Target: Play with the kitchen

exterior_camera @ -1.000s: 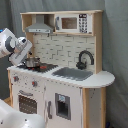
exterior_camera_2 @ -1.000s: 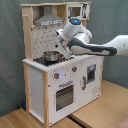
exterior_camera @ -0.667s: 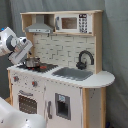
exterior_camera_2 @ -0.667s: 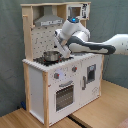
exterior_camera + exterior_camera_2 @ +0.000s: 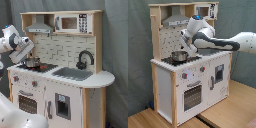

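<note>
The end effector (image 5: 186,44) had been lifted slightly above the small metal pot (image 5: 178,56) on the toy kitchen (image 5: 60,87) stove; whether it was open cannot be told.

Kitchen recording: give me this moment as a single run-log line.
arm: over stove | gripper: above pot, not touching | pot: on stove | sink: nothing in it | oven door: shut | kitchen: upright

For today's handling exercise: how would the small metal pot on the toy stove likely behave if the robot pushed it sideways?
The pot looks small and shiny, so it is probably light and would slide easily on the smooth stove. Its squat, wide shape suggests sliding rather than tipping. Being round, it may also spin if pushed off-centre by the gripper.
</note>
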